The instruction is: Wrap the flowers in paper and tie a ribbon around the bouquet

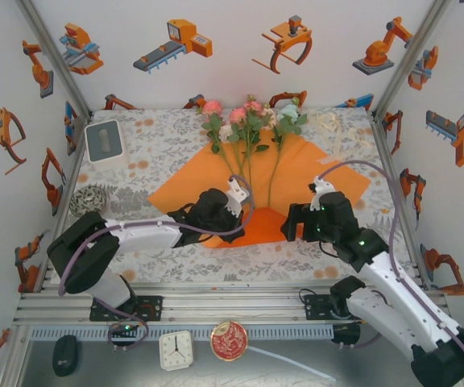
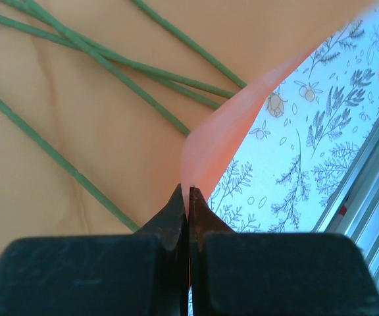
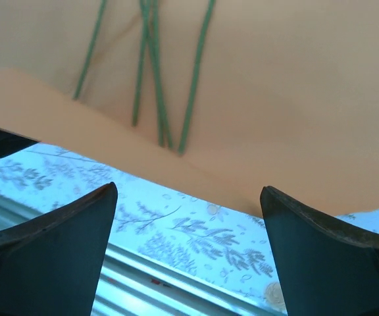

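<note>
Left hand (image 2: 189,192) tight on the paper (image 2: 91,138) edge, right hand (image 3: 188,191) wide.

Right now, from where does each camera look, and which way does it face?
Top external: above and behind the arms, looking down at table, paper and flowers; left arm and right arm show.
Left wrist: on the left arm, facing the paper's lifted edge; left gripper shut on it.
Right wrist: on the right arm, facing the paper's near edge; right gripper open.
Shared: both wrist views see green stems on the orange paper.
</note>
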{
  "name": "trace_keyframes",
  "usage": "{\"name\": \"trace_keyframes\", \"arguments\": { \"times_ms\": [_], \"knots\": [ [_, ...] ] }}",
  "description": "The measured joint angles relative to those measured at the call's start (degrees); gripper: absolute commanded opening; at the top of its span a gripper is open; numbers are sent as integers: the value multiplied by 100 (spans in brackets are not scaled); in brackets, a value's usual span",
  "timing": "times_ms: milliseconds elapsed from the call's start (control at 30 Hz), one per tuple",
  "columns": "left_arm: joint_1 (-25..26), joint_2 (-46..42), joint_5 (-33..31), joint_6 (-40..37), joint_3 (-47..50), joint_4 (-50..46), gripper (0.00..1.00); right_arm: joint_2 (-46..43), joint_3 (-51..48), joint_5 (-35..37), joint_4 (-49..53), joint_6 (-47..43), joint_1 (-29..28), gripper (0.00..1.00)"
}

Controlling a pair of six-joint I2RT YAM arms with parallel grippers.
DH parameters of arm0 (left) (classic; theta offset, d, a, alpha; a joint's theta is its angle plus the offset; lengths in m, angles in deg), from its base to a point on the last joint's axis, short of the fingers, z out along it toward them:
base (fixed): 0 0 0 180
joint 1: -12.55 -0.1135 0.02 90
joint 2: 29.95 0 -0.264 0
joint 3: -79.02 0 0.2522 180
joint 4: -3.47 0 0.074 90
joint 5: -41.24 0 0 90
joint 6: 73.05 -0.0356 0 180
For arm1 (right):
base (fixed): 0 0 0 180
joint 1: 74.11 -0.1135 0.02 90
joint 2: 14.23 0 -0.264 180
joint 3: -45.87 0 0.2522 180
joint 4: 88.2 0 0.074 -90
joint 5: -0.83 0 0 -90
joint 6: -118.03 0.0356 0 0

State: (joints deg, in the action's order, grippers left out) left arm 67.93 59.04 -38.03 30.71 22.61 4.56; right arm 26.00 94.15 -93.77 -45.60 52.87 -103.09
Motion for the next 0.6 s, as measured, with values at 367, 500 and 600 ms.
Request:
{"name": "trace_keyframes", "arguments": {
  "times_ms": [367,500,600],
  "knots": [
    [-101,271,-52,214,11,208,3,96,337,-916,387,673,-11,74],
    [-101,369,-101,210,-11,227,4,424,-35,-1447,-610,977,-63,73],
    [-101,433,-111,181,-83,227,5,824,-293,-1453,-1239,1147,-103,73]
  ]
}}
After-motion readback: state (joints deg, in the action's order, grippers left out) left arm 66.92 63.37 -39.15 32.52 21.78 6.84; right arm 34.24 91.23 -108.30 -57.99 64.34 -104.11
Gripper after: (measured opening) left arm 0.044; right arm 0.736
